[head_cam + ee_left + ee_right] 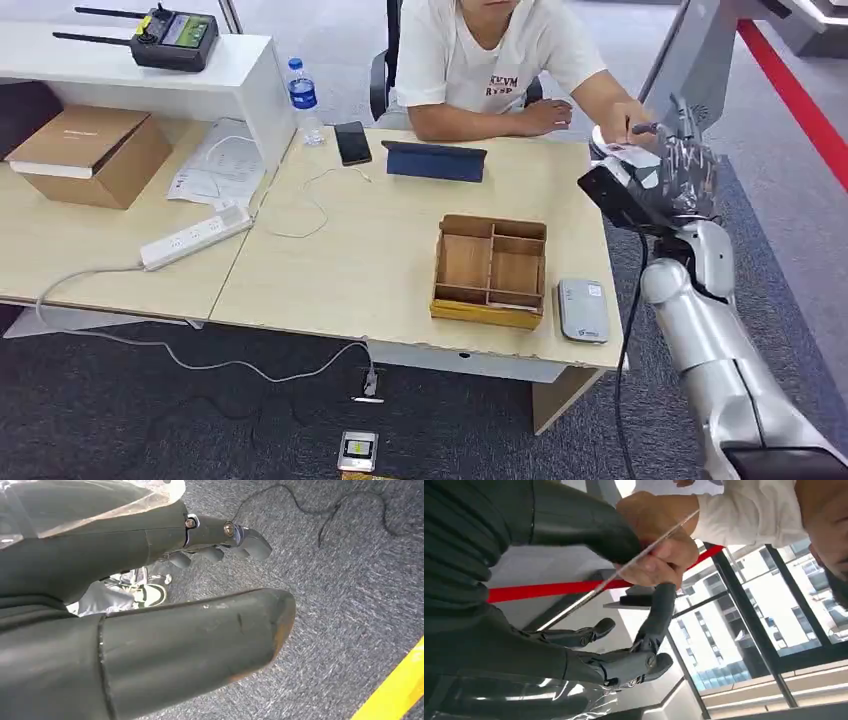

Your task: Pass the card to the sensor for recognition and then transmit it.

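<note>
My right hand (680,170) is raised off the table's right edge and holds a white card (622,152). In the right wrist view the card (589,592) shows edge-on as a thin line, passing between my thumb (589,525) and fingers (656,615). A seated person's hand (664,555) pinches the card's far end. The grey-white sensor (583,310) lies flat on the table near its front right corner, below my hand. My left hand (125,550) hangs over grey carpet, fingers apart from the thumb and nothing in it.
A wooden compartment box (490,270) sits left of the sensor. Further back on the table are a blue tablet case (435,160), a phone (352,142), a water bottle (303,98), a power strip (195,236) and a cardboard box (90,155). A small device (357,450) lies on the floor.
</note>
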